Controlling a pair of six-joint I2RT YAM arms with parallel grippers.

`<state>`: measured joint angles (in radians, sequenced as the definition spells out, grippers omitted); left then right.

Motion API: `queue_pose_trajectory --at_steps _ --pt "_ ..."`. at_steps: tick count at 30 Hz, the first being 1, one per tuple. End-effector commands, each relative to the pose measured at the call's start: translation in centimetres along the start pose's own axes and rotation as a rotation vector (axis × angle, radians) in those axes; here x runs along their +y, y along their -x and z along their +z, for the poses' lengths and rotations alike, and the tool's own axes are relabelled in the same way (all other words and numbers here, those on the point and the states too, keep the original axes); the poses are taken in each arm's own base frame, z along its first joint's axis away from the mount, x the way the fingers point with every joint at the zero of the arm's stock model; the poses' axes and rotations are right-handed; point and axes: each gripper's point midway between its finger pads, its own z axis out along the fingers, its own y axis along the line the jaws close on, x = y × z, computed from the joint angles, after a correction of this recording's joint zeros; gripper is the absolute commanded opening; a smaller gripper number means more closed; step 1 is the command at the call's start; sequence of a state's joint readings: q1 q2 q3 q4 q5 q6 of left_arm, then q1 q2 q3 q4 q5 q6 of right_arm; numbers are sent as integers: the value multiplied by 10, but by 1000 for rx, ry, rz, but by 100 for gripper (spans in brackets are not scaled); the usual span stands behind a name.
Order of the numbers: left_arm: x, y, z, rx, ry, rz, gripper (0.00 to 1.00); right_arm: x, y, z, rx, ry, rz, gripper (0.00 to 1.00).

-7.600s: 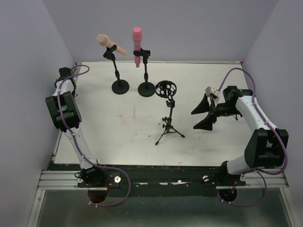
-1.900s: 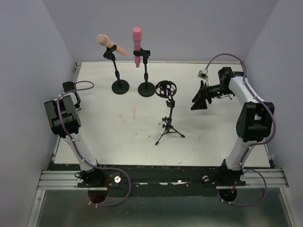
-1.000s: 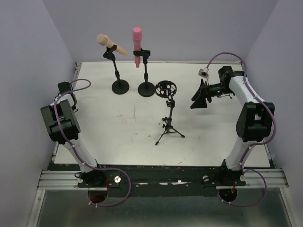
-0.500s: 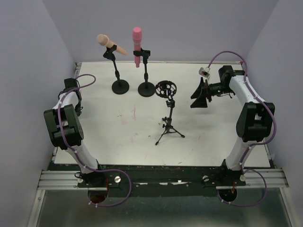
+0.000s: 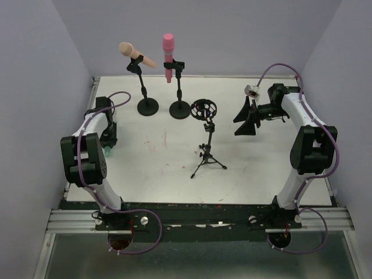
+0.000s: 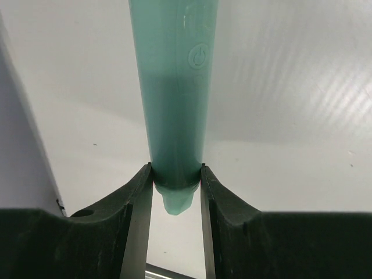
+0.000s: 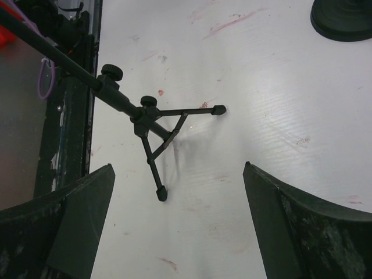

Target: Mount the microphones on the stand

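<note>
Pinching the tapered tail end of the mint green plastic microphone (image 6: 174, 87) between the black fingers of my left gripper (image 6: 176, 172), I hold it with my jaws partway closed, its handle pointing away from my wrist over the white table (image 6: 290, 116) near the left wall. My right gripper (image 7: 177, 168) hangs spread wide and holds nothing, looking down at the legs of the black tripod stand (image 7: 145, 119). At the table's far side, the peach-tan microphone (image 5: 135, 54) sits clipped in the left round-base stand (image 5: 147, 106) and the pink microphone (image 5: 168, 55) in the right round-base stand (image 5: 179, 109).
</note>
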<state>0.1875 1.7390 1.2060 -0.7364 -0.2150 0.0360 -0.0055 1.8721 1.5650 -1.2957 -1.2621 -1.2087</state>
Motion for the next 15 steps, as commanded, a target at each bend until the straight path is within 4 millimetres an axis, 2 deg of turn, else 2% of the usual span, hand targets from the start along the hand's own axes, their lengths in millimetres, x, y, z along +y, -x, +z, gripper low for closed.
queue_pose_trajectory --at_steps 1,5,6,8,9,11,12,14,15 --pt "-33 -27 -5 59 -112 28 13 11 2 2 -31 35 -22 100" --pt "-53 -43 -7 83 -191 97 19 14 1 3 -44 43 -29 100" --pt "-54 -49 -5 96 -193 102 26 14 1 4 -46 44 -26 100" --pt "-54 -52 -5 86 -191 98 51 14 1 4 -53 47 -26 100" --pt "-54 -51 -8 72 -196 100 59 15 2 4 -54 47 -27 100" --pt "-55 -45 -15 19 -206 97 74 16 1 4 -57 48 -26 100" --pt "-55 -41 -18 -9 -211 96 84 17 0 5 -59 49 -23 100" --pt "-55 -29 -23 -65 -222 111 96 20 -1 5 -60 51 -18 100" --pt "-55 -21 -25 -90 -228 112 97 21 -1 5 -64 52 -10 100"
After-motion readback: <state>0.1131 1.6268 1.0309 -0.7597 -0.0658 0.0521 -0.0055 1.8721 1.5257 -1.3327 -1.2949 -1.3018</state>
